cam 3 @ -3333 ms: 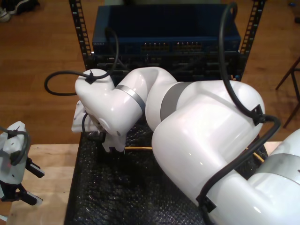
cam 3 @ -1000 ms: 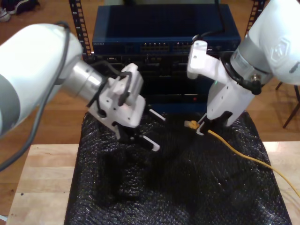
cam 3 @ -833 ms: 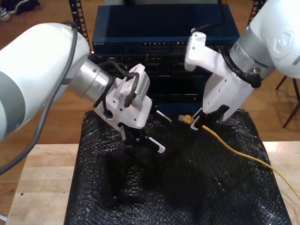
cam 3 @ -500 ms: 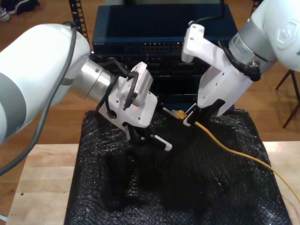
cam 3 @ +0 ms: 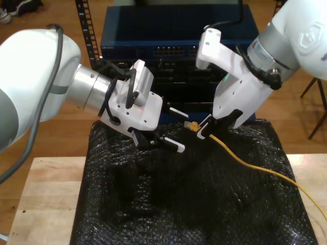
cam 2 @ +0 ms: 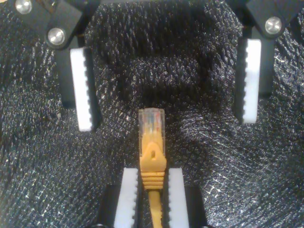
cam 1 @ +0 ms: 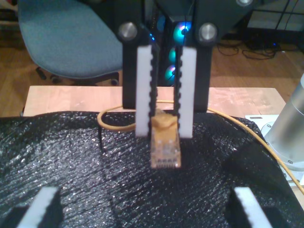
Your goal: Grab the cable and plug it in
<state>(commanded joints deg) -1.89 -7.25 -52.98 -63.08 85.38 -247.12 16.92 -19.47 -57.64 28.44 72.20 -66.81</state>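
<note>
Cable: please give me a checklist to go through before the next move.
1. Cable clamped in my second gripper: ok.
2. Plug sticks out past those fingers: ok.
3. My first gripper open: ok.
4. Plug already between the first gripper's fingers: cannot tell.
5. Plug aimed at the switch: not ok, it points at my first gripper.
6. Switch port free: cannot tell, too small.

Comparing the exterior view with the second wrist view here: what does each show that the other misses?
Extra in the exterior view: the blue rack-mounted network switch with its port row, and the pale wooden table.

Extra in the second wrist view: the coloured wires inside the clear plug tip.

Shared: the yellow-orange network cable, my second gripper with fingers shut on it, my first gripper with fingers apart, and the black bubble-textured mat.
</note>
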